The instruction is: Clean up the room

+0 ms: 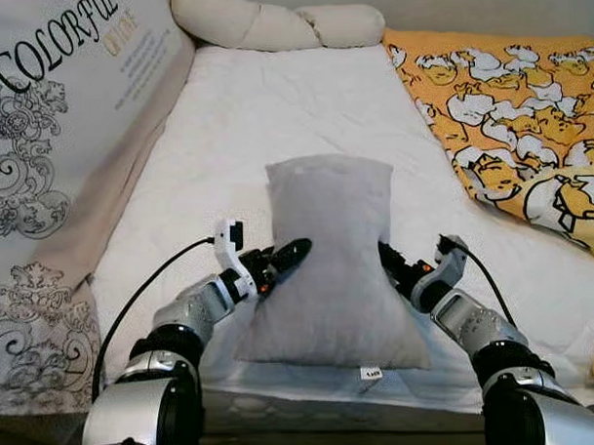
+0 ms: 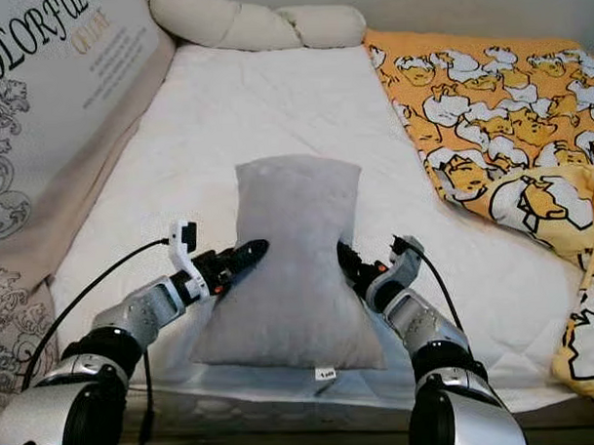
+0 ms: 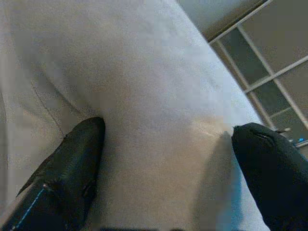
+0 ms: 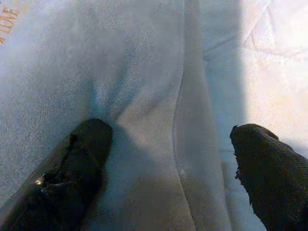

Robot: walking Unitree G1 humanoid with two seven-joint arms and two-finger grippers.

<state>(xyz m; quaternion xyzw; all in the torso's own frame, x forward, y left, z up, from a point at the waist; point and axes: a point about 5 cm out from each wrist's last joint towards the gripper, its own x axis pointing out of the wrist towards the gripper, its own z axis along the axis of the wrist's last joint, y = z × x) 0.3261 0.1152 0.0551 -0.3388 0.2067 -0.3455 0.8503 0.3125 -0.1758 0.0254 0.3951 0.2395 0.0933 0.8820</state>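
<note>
A grey pillow (image 1: 330, 260) lies lengthwise on the white mattress (image 1: 274, 116), near its front edge. My left gripper (image 1: 288, 254) presses against the pillow's left side at mid-height, and my right gripper (image 1: 391, 261) against its right side. Seen from the left wrist, the fingers (image 3: 77, 159) stand wide apart with the grey pillow (image 3: 159, 106) bulging between them. The right wrist view has the same: spread fingers (image 4: 82, 154) straddle the pillow's seamed edge (image 4: 180, 144). Both grippers are open, and neither is closed on the fabric.
A large printed cushion (image 1: 50, 124) leans along the left side of the bed. A cream bolster (image 1: 271, 23) lies at the head. An orange cartoon-print blanket (image 1: 513, 108) is bunched on the right. White mattress lies bare beyond the pillow.
</note>
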